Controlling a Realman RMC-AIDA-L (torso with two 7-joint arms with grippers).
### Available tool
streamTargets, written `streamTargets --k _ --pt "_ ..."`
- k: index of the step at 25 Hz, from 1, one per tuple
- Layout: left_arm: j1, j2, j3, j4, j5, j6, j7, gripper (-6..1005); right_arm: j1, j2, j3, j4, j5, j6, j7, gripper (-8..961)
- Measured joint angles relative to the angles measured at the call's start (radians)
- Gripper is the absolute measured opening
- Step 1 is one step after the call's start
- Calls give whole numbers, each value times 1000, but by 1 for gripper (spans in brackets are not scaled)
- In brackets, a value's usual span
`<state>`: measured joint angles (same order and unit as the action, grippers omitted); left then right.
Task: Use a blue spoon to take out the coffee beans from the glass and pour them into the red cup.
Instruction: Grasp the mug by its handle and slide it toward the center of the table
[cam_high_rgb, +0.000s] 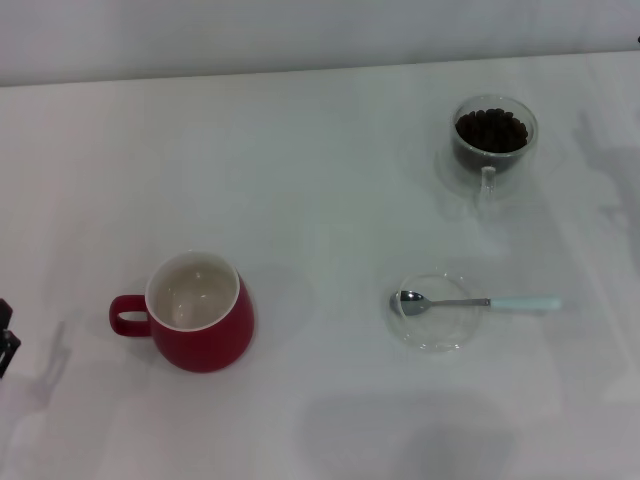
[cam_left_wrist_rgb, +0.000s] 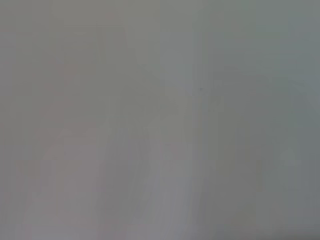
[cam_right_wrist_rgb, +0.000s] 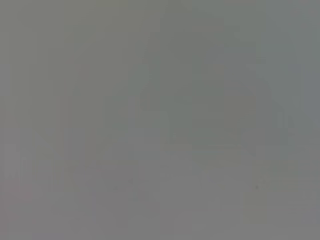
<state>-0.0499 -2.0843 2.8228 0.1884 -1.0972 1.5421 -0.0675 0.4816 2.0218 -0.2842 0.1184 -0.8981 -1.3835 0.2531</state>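
Note:
The blue spoon (cam_high_rgb: 480, 302) lies flat, its metal bowl resting in a flat clear glass dish (cam_high_rgb: 432, 335) and its pale handle pointing right. Behind it, at the back right, stands the glass (cam_high_rgb: 493, 160) filled with dark coffee beans (cam_high_rgb: 491, 130). The red cup (cam_high_rgb: 200, 312) stands at the front left with its loop handle to the left and nothing visible inside its cream interior. A dark bit of my left gripper (cam_high_rgb: 5, 335) shows at the left edge, well left of the cup. My right gripper is out of view. Both wrist views show only blank table surface.
Everything sits on a plain white table (cam_high_rgb: 320, 180). A pale wall runs along the table's far edge. A wide stretch of table separates the red cup from the dish and the glass.

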Motion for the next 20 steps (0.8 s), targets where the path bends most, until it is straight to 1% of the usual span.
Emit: streamTargets --k 5,10,16,20 --pt "-2 2 21 -33 11 -12 2 873 0 1 0 3 -1 0 0 875" --pt "-6 3 21 -39 53 -47 17 872 0 1 0 4 -1 -1 0 875" --pt "-41 2 21 -37 102 -129 24 872 6 2 -3 4 -1 -2 0 874" --pt "-60 0 21 -32 127 -154 25 872 8 3 -4 4 -1 -2 0 874"
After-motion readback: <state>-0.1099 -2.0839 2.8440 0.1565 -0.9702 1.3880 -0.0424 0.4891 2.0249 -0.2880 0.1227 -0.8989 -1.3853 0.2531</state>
